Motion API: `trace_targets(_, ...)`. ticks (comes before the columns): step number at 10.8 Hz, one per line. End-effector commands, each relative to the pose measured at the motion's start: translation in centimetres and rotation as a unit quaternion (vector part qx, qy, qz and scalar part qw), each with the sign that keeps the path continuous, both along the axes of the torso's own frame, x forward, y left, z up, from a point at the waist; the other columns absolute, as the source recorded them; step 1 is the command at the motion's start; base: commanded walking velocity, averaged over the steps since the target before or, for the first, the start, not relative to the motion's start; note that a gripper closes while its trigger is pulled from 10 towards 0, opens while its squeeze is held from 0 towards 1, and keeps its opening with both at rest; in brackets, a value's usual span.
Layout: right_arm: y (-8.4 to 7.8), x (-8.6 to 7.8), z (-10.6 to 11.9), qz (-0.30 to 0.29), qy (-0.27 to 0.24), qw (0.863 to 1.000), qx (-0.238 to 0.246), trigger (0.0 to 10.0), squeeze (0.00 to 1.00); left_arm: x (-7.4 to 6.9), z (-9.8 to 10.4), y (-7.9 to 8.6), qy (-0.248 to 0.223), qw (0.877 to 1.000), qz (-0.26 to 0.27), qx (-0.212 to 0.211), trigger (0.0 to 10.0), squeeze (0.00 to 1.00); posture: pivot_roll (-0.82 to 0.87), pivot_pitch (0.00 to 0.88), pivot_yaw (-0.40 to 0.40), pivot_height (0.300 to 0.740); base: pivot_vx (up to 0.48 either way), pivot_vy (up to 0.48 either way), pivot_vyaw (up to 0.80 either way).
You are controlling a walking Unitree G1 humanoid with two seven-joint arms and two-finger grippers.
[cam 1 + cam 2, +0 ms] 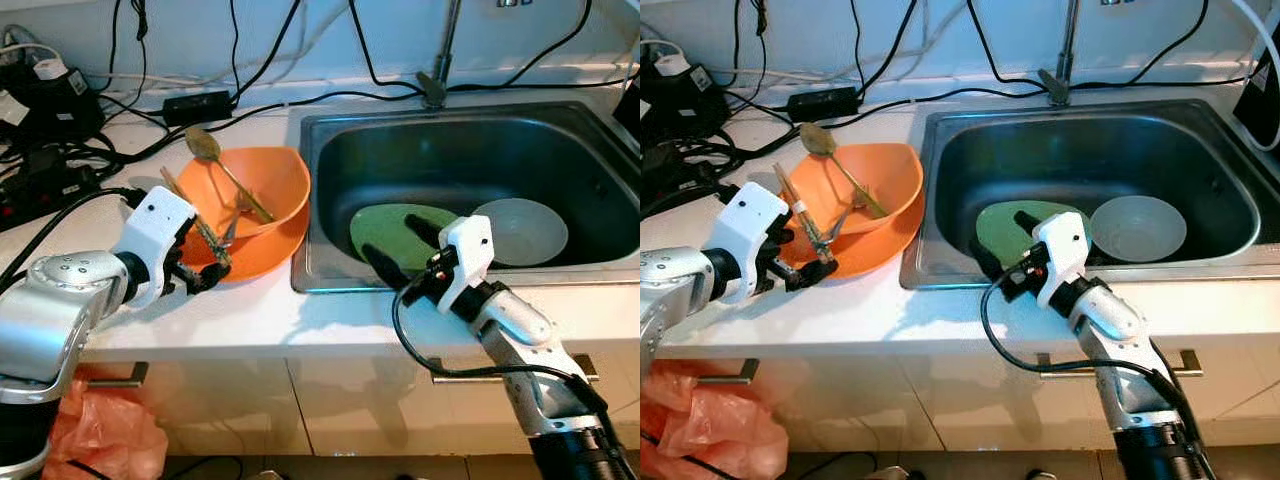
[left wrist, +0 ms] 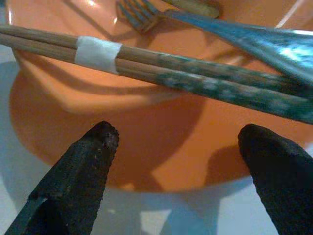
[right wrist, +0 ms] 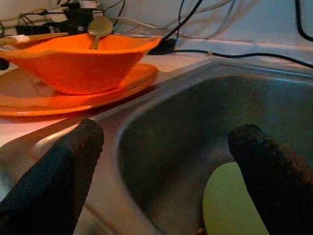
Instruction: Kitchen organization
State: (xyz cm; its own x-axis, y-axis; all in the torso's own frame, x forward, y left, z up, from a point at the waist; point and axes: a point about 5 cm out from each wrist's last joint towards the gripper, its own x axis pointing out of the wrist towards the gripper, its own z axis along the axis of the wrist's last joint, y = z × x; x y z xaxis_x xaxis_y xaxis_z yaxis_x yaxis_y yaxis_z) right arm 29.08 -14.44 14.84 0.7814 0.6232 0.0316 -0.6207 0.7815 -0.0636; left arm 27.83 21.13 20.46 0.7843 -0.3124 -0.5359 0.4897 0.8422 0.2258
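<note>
An orange bowl (image 1: 268,178) stands on an orange plate (image 1: 262,258) on the white counter, left of the sink. In the bowl lie a spoon (image 1: 206,146), a fork (image 1: 236,214) and a taped pair of chopsticks (image 1: 196,218) leaning over its front rim. My left gripper (image 1: 195,262) is open at the plate's front left edge, its fingertips (image 2: 100,139) just short of the chopsticks (image 2: 161,66). My right gripper (image 1: 405,248) hangs open over the sink's front rim (image 3: 146,105), above a green plate (image 1: 385,225). A grey plate (image 1: 520,232) lies beside it in the basin.
The steel sink (image 1: 460,120) has a faucet base (image 1: 432,90) behind it. Power strips, a black adapter (image 1: 197,105) and tangled cables crowd the back left of the counter. An orange plastic bag (image 1: 100,430) hangs below the counter at the left.
</note>
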Motion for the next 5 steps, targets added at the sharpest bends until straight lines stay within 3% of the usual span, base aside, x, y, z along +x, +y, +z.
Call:
trace_targets(1,0.1,-0.5,-1.3,0.015,0.035,0.999,-0.008,10.0,0.0,-0.3,0.6,-0.2,0.0,1.0,-0.014,0.006,10.0,0.0,0.17,0.05,0.111,0.74,0.0,0.0,0.0)
trace_targets(3,0.1,-0.6,-1.4,0.023,0.04,0.999,-0.014,10.0,0.0,-0.5,1.7,-0.5,-0.006,0.999,-0.041,0.006,10.0,0.0,0.17,0.048,0.109,0.74,0.0,0.0,0.0)
trace_targets(5,0.1,-0.4,-1.4,0.026,0.043,0.999,-0.016,10.0,0.0,-0.9,4.3,-0.7,-0.017,0.996,-0.081,-0.024,10.0,0.0,0.18,0.038,0.105,0.74,0.0,0.0,0.0)
